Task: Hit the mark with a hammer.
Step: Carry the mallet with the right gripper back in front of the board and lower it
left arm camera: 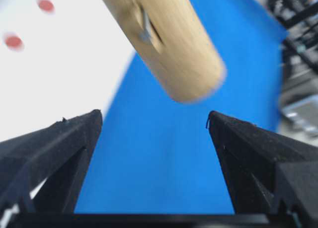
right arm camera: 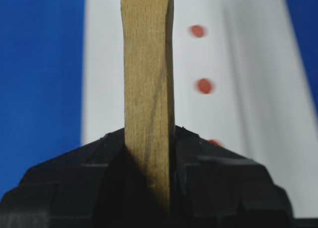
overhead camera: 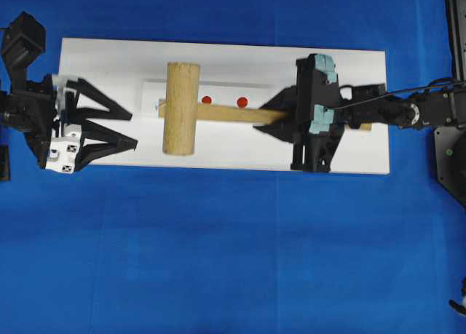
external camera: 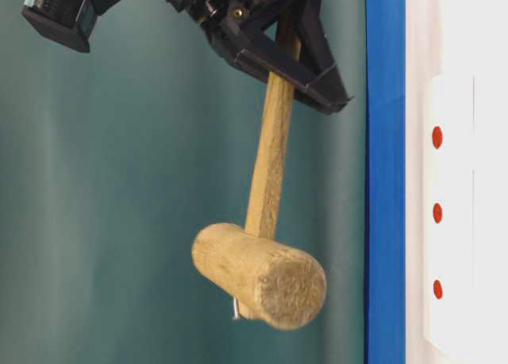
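My right gripper (overhead camera: pixel 275 118) is shut on the handle (overhead camera: pixel 233 114) of the light-wood hammer, whose thick head (overhead camera: pixel 180 108) hangs in the air over the white board (overhead camera: pixel 349 72). In the table-level view the head (external camera: pixel 262 275) is clear of the board (external camera: pixel 484 31). Two red marks (overhead camera: pixel 207 100) (overhead camera: pixel 242 101) show beside the handle from overhead; three red marks (external camera: pixel 436 212) show at table level. In the right wrist view the handle (right arm camera: pixel 148 79) is pinched between the jaws of my right gripper (right arm camera: pixel 148 132). My left gripper (overhead camera: pixel 133 129) is open and empty, left of the head (left arm camera: pixel 169 44).
The board lies on a blue cloth (overhead camera: pixel 233 261). A raised white strip (overhead camera: pixel 153 94) on the board carries the marks. Arm bases stand at the far left (overhead camera: pixel 22 43) and right (overhead camera: pixel 450 152) edges.
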